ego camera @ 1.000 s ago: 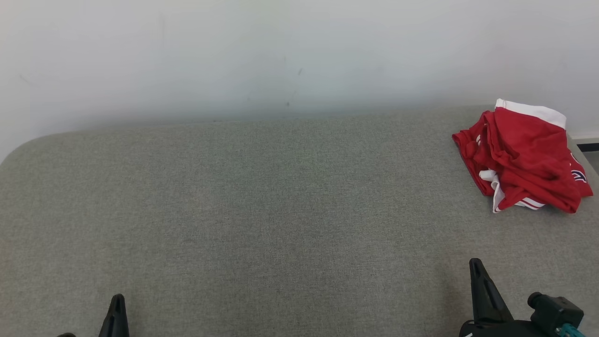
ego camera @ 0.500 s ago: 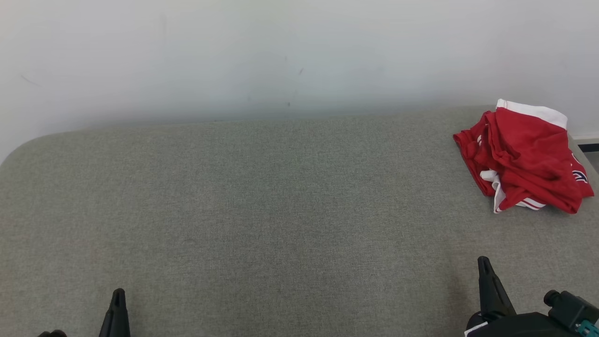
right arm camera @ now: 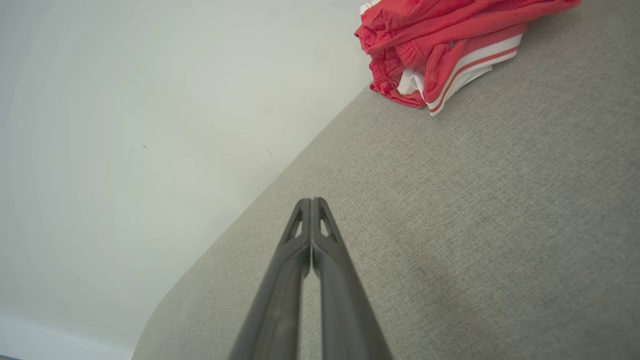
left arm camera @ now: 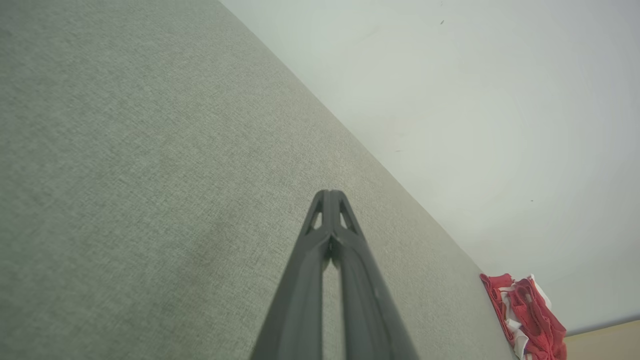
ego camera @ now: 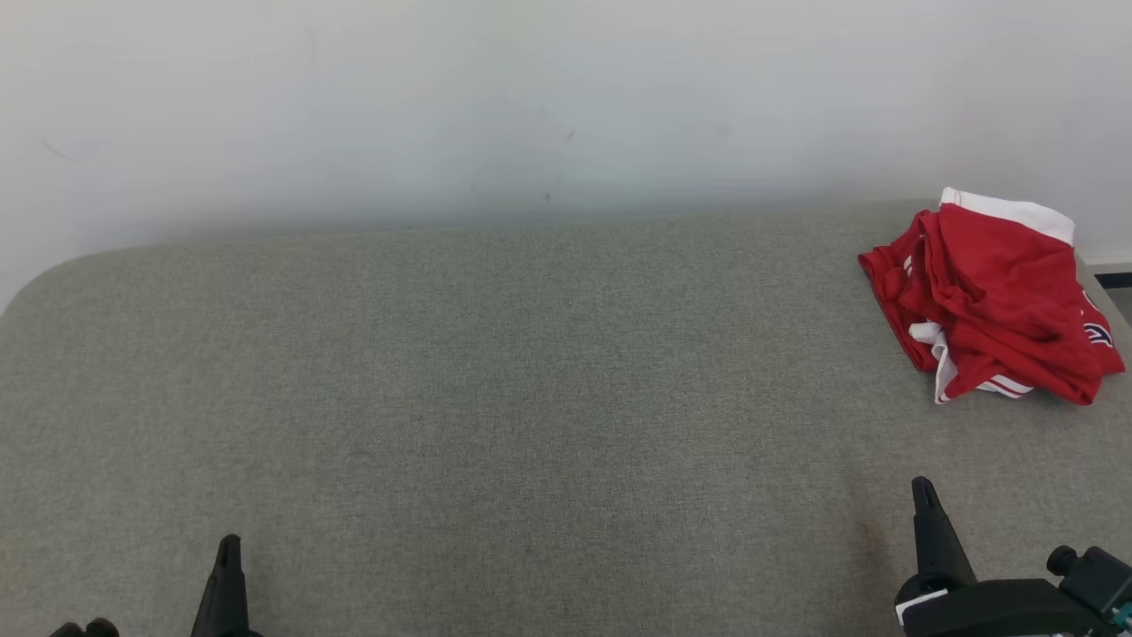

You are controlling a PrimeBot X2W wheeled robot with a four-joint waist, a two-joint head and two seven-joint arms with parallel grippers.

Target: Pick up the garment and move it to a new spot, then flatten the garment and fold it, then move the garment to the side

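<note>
- Head view: A crumpled red fabric garment with white bands (ego camera: 990, 296) lies in a heap at the far right corner of a grey-green, cloth-covered tabletop (ego camera: 531, 398), close to the pale wall (ego camera: 531, 106) behind it. The left gripper (ego camera: 228, 579) rises at the lower left and the right gripper (ego camera: 927, 522) at the lower right. Each shows as a single dark point, both well apart from the garment. The wide middle of the tabletop lies bare between them.
- Left wrist view: The left gripper's (left arm camera: 329, 200) two long dark fingers are clenched tip to tip with nothing between them, poised over bare cloth. The garment (left arm camera: 525, 310) sits small in the lower right, at the far end of the tabletop where it meets the wall.
- Right wrist view: The right gripper's (right arm camera: 311, 207) fingers are likewise pressed together and grasp nothing. The garment (right arm camera: 440, 45) lies ahead at the upper right, its white, red-striped hem turned toward the fingers and clear of them.
</note>
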